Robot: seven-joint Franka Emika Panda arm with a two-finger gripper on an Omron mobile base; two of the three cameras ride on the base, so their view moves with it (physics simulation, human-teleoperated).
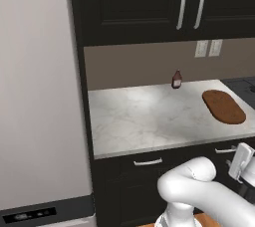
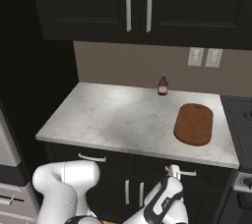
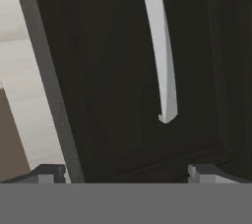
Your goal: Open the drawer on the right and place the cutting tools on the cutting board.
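The drawer on the right [image 1: 226, 157] [image 2: 197, 179] is a shallow black front under the counter, and it is closed. Its short silver handle [image 1: 225, 150] [image 2: 186, 172] [image 3: 161, 51] shows large in the hand view, a short way ahead of the fingertips [image 3: 49, 173]. My gripper [image 1: 233, 162] [image 2: 173, 170] [image 3: 127, 173] hovers just in front of this handle, open, its fingers wide apart with nothing between them. The reddish-brown oval cutting board [image 1: 224, 106] [image 2: 194, 124] lies on the counter's right end. The cutting tools are out of view.
A small dark red bottle [image 1: 177, 79] [image 2: 162, 85] stands at the back of the marble counter [image 1: 144, 116] [image 2: 118, 117]. A second drawer handle [image 1: 148, 162] [image 2: 92, 158] is to the left. A tall fridge [image 1: 40, 96] stands far left, a stovetop [image 2: 241, 115] right.
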